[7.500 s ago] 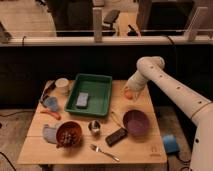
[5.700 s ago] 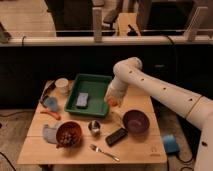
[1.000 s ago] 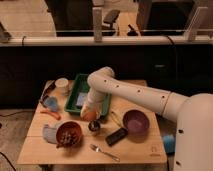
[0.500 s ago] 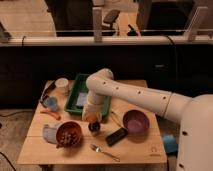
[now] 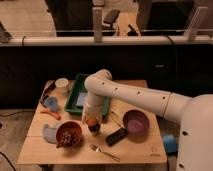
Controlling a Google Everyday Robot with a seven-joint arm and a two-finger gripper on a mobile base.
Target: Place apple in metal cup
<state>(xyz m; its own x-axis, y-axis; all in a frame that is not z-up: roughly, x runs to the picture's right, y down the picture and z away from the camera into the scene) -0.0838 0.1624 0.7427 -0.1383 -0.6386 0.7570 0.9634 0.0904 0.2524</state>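
My gripper [image 5: 92, 117] points straight down at the end of the white arm, right over the metal cup [image 5: 94, 130], which stands near the table's middle front. The apple [image 5: 91, 122], an orange-yellow ball, shows just under the gripper at the cup's rim. Whether it rests in the cup or hangs in the gripper I cannot make out. The cup's dark inside shows beneath the apple.
A green tray [image 5: 75, 98] lies behind the gripper, with a white paper cup [image 5: 62, 84] to its left. A brown bowl [image 5: 68, 134] stands left of the metal cup, a purple bowl [image 5: 136, 121] to the right. A black block [image 5: 116, 136] and a fork [image 5: 105, 152] lie in front.
The arm carried the apple from the table's right side across to the metal cup. Over the last second the gripper sank lower onto the cup.
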